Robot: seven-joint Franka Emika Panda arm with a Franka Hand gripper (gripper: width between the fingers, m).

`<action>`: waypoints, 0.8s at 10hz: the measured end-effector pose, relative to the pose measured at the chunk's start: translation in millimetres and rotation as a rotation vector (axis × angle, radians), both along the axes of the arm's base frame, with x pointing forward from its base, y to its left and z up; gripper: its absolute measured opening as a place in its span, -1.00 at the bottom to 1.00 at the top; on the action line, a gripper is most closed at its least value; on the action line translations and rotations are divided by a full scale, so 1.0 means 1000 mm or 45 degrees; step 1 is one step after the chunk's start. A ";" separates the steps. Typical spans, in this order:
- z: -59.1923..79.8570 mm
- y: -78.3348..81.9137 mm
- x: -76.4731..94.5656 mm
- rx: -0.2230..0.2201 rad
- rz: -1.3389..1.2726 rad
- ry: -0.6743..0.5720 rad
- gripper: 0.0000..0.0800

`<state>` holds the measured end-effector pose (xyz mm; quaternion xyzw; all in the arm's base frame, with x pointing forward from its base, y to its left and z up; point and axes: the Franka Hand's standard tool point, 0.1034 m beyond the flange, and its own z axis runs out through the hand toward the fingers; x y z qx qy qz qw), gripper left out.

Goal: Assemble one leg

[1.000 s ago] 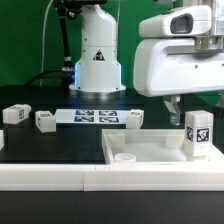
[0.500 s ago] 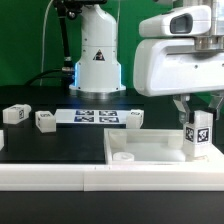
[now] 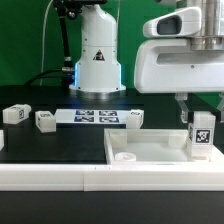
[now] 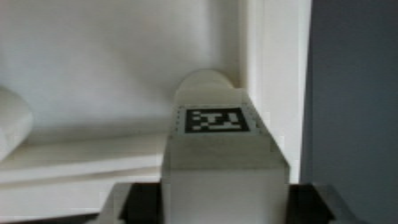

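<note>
While pinching the leg from both sides with fingers pressed tight against it, holds it straight up, tag facing out. Has it at the corner of the white tray on the exterior view's right, upright probably to go in straight.

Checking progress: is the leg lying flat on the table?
No, the leg is upright over a corner of the tray.

White leg w/ b&w tag stands upright (tag twd cam), exterior view's right.
</note>
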<state>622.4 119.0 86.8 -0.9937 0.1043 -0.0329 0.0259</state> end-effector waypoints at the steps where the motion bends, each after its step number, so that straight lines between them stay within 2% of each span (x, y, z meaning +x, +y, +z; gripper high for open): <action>1: 0.000 0.001 -0.001 0.004 -0.174 0.013 -0.27; 6: -0.001 0.002 -0.001 0.019 -0.716 0.019 -0.27; 8: 0.000 0.002 -0.002 0.044 -0.916 0.035 -0.27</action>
